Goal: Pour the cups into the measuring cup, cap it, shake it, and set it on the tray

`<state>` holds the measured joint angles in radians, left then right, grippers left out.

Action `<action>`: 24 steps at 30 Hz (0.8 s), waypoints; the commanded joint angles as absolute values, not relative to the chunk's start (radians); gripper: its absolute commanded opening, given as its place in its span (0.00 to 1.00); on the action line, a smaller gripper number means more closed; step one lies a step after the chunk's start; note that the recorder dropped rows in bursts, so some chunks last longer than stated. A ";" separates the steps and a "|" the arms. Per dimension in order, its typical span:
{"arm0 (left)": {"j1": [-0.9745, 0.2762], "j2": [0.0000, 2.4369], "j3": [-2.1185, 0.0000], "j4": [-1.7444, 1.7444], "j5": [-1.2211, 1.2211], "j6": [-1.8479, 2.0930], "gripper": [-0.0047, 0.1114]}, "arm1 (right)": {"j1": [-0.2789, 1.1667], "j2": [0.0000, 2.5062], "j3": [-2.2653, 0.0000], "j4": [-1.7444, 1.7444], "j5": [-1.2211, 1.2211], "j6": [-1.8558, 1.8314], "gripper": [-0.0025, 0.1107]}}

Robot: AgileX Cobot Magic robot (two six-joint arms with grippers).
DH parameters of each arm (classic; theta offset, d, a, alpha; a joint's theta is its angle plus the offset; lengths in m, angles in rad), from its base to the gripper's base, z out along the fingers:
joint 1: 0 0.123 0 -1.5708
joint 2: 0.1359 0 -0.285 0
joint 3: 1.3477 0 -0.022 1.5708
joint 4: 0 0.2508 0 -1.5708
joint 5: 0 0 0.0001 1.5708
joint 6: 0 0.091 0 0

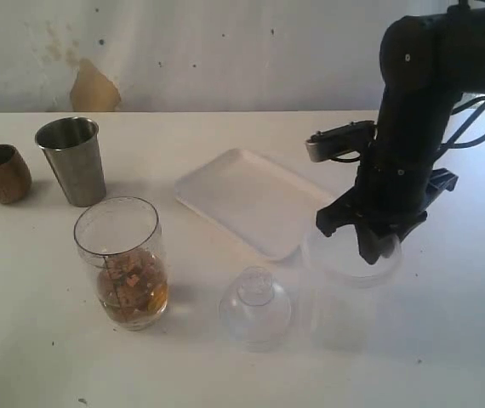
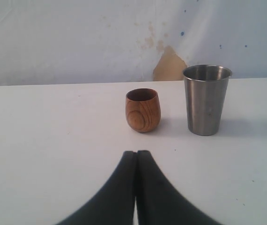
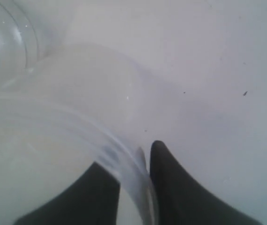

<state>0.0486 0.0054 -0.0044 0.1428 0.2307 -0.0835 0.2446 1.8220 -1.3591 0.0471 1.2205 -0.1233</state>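
We see the measuring cup (image 1: 119, 263) upright near the worktop's (image 1: 38, 357) front-left corner, with brown contents inside. The steel tumbler (image 1: 72, 161) and wooden cup (image 1: 2, 172) stand behind it, and the tray (image 1: 255, 200) lies mid-worktop. Our right gripper (image 1: 370, 251) pinches the frosted tub (image 1: 345, 306) by its rim; our left gripper (image 2: 136, 154) is closed, empty.

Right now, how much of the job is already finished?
Pouring looks done: the measuring cup holds brownish contents; the steel tumbler and wooden cup stand aside. In hand: the right gripper pinches the rim of the frosted tub. Left: capping, shaking, placing on the tray.
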 commanded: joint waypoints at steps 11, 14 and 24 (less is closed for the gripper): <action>0.047 0.000 0.000 0.134 0.233 -0.088 0.04 | 0.248 1.824 -1.365 -0.182 1.218 -0.100 0.02; 0.047 0.000 0.000 0.134 0.233 -0.088 0.04 | 0.239 1.824 -1.374 -0.210 1.193 -0.087 0.02; 0.047 0.000 0.000 0.134 0.233 -0.088 0.04 | 0.156 1.837 -1.408 -0.116 1.054 -0.031 0.02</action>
<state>0.0486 0.0054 -0.0044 0.1428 0.2307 -0.0835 0.1674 1.8330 -1.4002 -0.1539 1.1148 -0.0363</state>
